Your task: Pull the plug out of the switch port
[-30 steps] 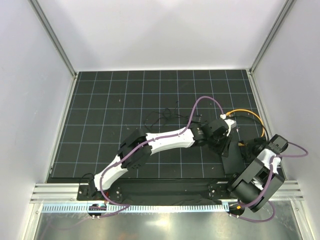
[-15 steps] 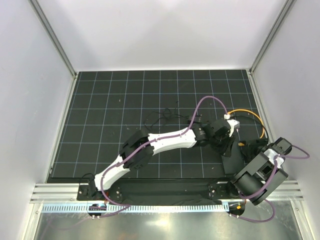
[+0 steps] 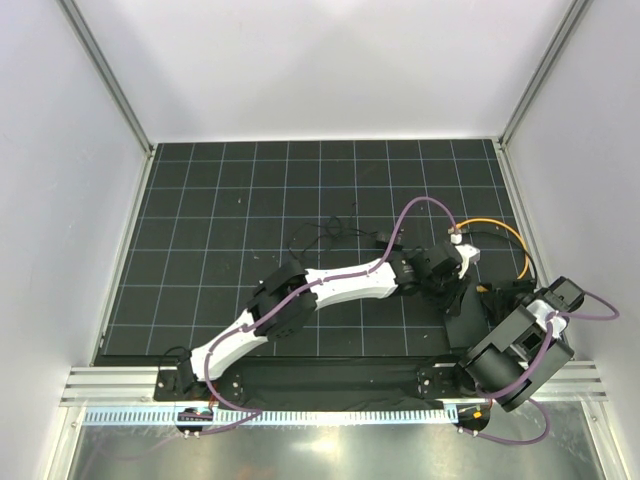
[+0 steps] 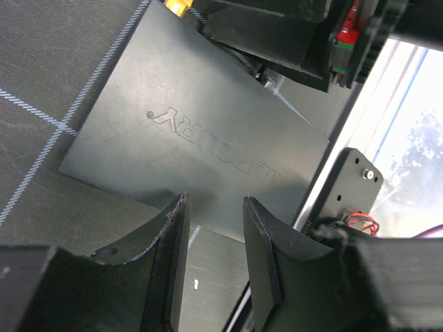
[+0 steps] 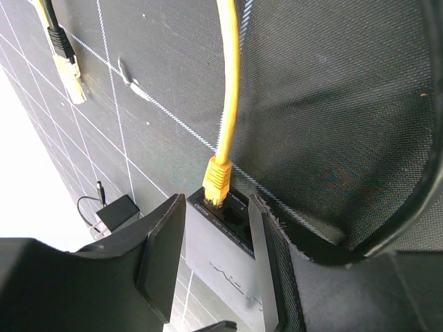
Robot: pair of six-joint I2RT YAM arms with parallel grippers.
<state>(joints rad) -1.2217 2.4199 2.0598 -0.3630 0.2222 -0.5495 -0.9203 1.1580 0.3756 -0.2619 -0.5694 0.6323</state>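
Two robot arms meet over a small flat black box (image 3: 462,325) lying at about 4 o'clock on the gridded black bench (image 3: 220,200). The left arm (image 3: 330,282) stretches across from its base at 7 o'clock, with its wrist above the box's 11 o'clock corner. The right arm (image 3: 515,345) is folded up near 5 o'clock, its wrist just beside the box on the 3 o'clock side. A yellow cable (image 3: 505,232) arcs over the bench on the 12 o'clock side of the box.

From the right wrist, the cable's yellow plug (image 5: 218,181) sits seated in the switch port (image 5: 216,200) in the box's edge, entering from 12 o'clock. The right jaws are released, one finger (image 5: 163,263) on either side of that edge. The plug stands just past their tips with a gap on both sides. At 9 o'clock of the box rests a small black adapter (image 5: 114,216) on a thin wire. Toward 11 o'clock, a loose black lead ends in a clear plug (image 5: 73,86).

From the left wrist, the left jaws are also released, poised over the near edge of the box's lettered lid and gripping nothing. Parts of the right arm crowd the frame at 12 o'clock.
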